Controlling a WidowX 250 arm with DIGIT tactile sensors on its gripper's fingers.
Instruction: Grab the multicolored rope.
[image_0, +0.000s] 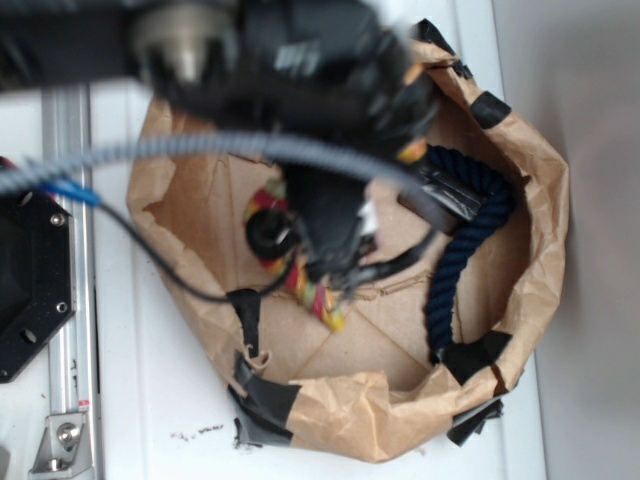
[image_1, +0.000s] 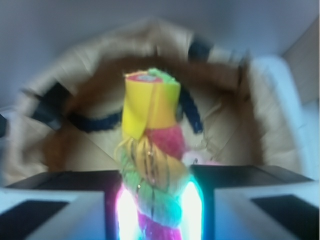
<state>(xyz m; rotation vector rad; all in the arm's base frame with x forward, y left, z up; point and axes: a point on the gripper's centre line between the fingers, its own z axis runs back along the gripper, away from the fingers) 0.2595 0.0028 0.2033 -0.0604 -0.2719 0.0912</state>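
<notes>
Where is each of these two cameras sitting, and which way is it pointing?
Exterior: sits overhead, looking down into the brown paper bag; the blurred black arm crosses the top.
Wrist: rides on the arm, looking past the gripper, whose fingers close on the multicolored rope.
Shared: both show the multicolored rope, the navy rope and the bag.
</notes>
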